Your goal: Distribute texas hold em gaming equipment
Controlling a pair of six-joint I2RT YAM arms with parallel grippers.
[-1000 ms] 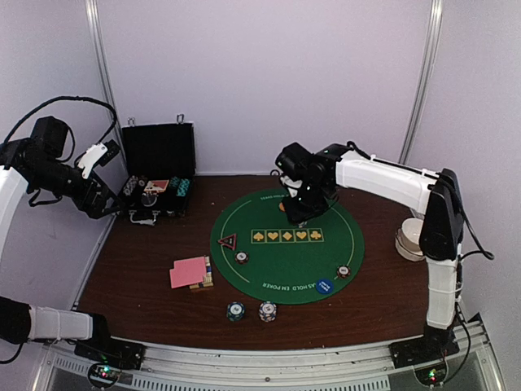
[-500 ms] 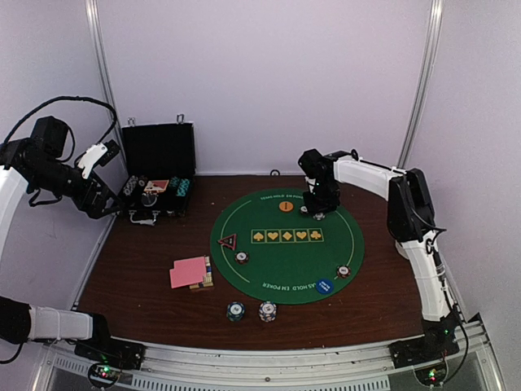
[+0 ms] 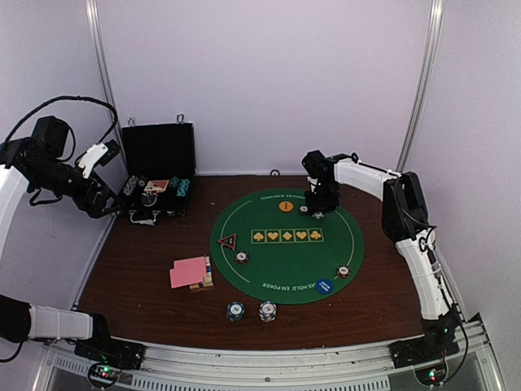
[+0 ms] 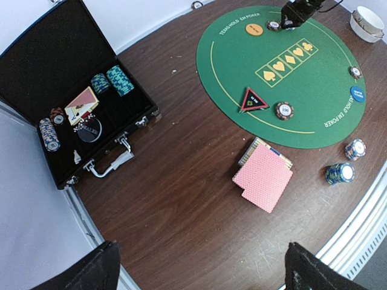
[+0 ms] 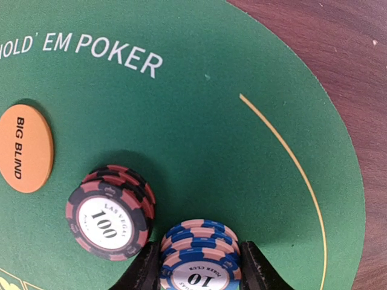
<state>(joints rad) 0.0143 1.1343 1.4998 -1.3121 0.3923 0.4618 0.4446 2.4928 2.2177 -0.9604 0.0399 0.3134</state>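
Right gripper pinches a blue-and-pink striped chip stack marked 10

The top external camera sits high above and behind the arm bases. It looks down and forward over the whole table, with the green mat near centre and the black case at 10 o'clock. The left wrist camera hangs high over the table's near-left part, far from the surface, facing down. It shares the mat and case with the top view, and the left gripper shows at 6 o'clock. The right wrist camera hovers very close over the mat's far edge, looking down. The orange disc at 9 o'clock appears in all three views. The blue chip stack fills 6 o'clock, inside the right gripper.
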